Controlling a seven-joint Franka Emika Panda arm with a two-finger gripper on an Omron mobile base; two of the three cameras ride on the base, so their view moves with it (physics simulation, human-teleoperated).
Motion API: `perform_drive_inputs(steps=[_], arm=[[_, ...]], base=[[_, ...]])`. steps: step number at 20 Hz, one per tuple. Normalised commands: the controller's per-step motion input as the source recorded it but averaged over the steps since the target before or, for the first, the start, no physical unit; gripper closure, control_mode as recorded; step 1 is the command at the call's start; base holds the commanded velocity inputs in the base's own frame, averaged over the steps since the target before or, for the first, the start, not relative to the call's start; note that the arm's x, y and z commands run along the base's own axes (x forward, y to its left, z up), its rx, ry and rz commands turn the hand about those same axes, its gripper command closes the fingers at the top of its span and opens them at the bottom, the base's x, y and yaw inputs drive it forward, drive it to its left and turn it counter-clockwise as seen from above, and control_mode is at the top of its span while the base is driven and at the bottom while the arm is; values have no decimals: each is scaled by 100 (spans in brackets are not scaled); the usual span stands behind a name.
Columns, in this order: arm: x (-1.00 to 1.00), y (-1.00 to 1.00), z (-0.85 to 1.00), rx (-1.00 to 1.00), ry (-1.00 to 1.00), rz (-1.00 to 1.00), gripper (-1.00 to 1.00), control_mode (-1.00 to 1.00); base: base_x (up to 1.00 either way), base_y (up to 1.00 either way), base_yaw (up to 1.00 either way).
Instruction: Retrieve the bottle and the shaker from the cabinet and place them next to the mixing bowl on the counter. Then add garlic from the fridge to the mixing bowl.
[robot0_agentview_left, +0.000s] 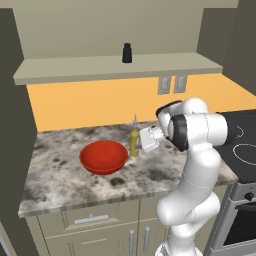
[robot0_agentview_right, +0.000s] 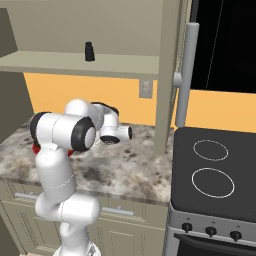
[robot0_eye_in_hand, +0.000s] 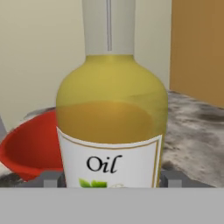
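Bottle of yellow oil stands upright on the speckled counter, just beside the red mixing bowl on the side nearer the stove, as the white arm reaches level across the worktop toward it. Seen from the hand, the bottle sits squarely between the two dark fingertips, one rising on each side of its white "Oil" label; the gripper brackets the bottle's body, but whether the pads press on the glass or stand just clear of it cannot be told. From the left base camera the gripper lies right against the bottle's lower half, with the thin clear neck rising above it. The bowl rests on the counter behind and beside the bottle, its rim close to the glass. Above, the small black shaker stands upright on the open shelf of the beige-olive cabinet, well apart from the arm. An orange wall with two outlets runs behind the counter.
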Motion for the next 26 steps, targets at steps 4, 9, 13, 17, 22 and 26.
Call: perform_drive_inputs(steps=[4,9,13,17,22,26], arm=[[19,0,-26,0,0,0,100,-100],[9,10,-28,0,0,0,100,-100],[0,18,-17,0,0,0,100,-100],[0,15,-24,0,-4,0,100,-100],[0,3,-6,0,0,0,100,-100],[0,0,0,0,0,0,-100,-100]], base=[[0,0,0],[0,0,0],[0,0,0],[0,0,0],[0,0,0],[0,0,0]])
